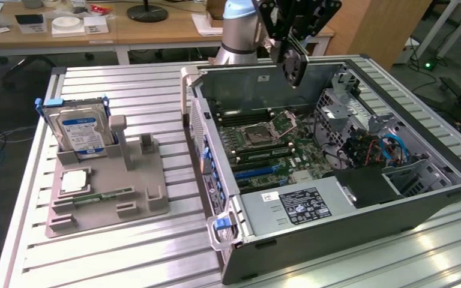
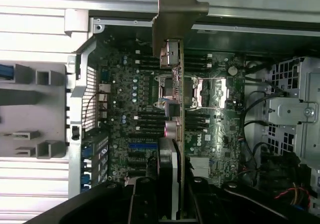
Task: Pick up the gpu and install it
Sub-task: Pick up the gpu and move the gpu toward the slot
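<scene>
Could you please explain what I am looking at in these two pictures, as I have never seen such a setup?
This is a robot arm with a gripping hand. One picture comes from a camera standing off the arm; the other from a camera on its wrist, looking down into an open computer case. The hand is closed on the gpu, a card with a fan, held above the case. Beside the case on the slatted table, a grey holder carries a hard drive and a memory stick.
</scene>
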You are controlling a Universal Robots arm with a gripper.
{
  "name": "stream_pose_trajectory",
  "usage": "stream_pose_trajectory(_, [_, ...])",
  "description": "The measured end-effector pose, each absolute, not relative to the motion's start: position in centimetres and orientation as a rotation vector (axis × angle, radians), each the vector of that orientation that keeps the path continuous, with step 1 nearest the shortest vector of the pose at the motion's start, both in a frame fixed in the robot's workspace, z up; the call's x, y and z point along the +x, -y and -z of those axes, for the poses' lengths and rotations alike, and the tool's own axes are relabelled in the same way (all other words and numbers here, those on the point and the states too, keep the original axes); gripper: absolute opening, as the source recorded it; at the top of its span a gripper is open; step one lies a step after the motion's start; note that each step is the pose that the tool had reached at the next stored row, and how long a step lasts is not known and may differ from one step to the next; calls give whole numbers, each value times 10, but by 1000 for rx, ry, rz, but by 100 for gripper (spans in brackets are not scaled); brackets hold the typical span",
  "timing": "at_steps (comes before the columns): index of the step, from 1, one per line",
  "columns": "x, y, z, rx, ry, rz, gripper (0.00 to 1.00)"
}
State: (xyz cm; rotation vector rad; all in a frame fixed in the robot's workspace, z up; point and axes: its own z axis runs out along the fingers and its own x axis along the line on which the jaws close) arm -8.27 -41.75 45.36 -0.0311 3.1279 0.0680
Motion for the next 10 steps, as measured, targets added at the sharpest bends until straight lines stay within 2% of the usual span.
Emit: stream_pose_trajectory(10, [-58, 418, -454, -31, -3128, -68, 28])
